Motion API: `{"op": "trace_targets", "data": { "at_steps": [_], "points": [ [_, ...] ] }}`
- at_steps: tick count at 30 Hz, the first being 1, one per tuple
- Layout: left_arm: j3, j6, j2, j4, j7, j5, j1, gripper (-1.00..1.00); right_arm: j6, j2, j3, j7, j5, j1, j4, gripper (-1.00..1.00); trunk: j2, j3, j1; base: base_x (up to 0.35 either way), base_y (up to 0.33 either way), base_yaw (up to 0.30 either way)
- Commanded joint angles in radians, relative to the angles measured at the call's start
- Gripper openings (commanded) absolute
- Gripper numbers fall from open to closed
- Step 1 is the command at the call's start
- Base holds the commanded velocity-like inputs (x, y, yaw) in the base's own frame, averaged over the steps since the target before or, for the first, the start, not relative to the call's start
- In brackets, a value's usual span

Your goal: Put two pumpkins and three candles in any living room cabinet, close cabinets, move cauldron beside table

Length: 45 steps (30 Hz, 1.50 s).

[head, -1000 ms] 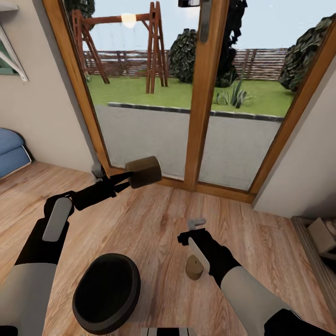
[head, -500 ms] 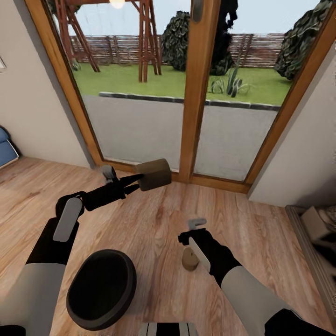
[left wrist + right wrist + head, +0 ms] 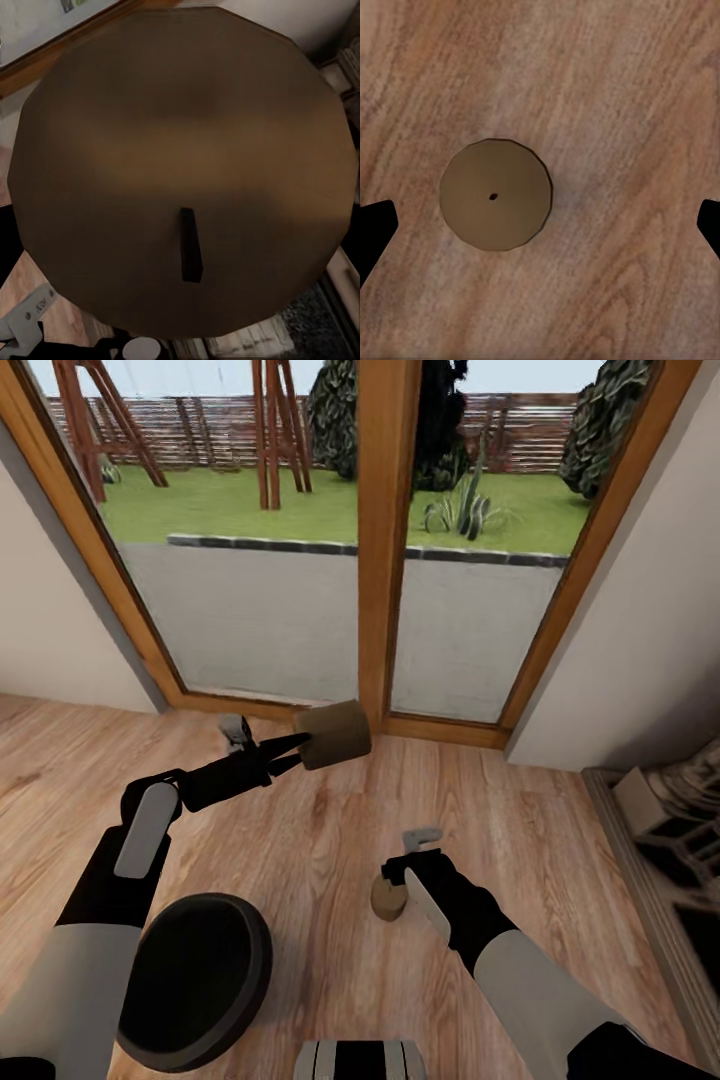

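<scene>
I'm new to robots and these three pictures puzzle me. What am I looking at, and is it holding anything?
A simulated two-armed robot indoors, facing glass doors. The wide picture is from its head; the other two are from cameras by each gripper. The left gripper is shut on a brown candle, seen end-on with its wick in the left wrist picture. The right gripper hangs open above a smaller candle standing on the wood floor. A black cauldron sits on the floor by the left arm.
</scene>
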Motion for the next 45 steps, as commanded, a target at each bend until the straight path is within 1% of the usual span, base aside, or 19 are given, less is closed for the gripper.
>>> {"op": "trace_targets", "data": {
  "at_steps": [1, 14, 24, 29, 37, 45],
  "points": [
    [-0.001, 0.001, 0.000, 0.000, 0.000, 0.004, 0.000, -1.00, 0.000, 0.001, 0.000, 0.000, 0.000, 0.000, 0.000, 1.00, 0.000, -0.004, 0.000, 0.000, 0.000, 0.000],
    [-0.002, -0.001, 0.001, -0.002, -0.001, 0.005, 0.000, -1.00, 0.000, 0.003, 0.001, -0.002, 0.000, 0.000, 0.000, 1.00, -0.003, -0.066, 0.006, 0.000, 0.000, 0.166],
    [-0.002, -0.006, 0.004, -0.001, -0.011, 0.009, 0.001, -1.00, 0.001, -0.002, 0.001, -0.001, 0.000, 0.000, 0.002, 1.00, -0.003, -0.067, 0.006, 0.000, 0.000, 0.019],
    [-0.002, -0.008, 0.005, -0.001, -0.031, 0.008, 0.001, -1.00, 0.001, -0.001, 0.001, -0.001, 0.000, 0.000, 0.002, 1.00, -0.003, -0.067, 0.006, 0.003, 0.000, 0.000],
    [-0.001, -0.011, 0.009, 0.007, -0.034, 0.006, 0.001, -1.00, 0.001, 0.000, 0.001, 0.000, 0.000, 0.000, 0.001, 1.00, -0.003, -0.067, 0.006, 0.193, 0.000, 0.000],
    [-0.001, -0.011, 0.009, 0.006, -0.035, 0.007, 0.001, -1.00, 0.001, 0.000, 0.001, -0.001, -0.004, 0.000, 0.017, 1.00, -0.003, -0.067, 0.006, 0.020, 0.000, 0.000]
  ]
}}
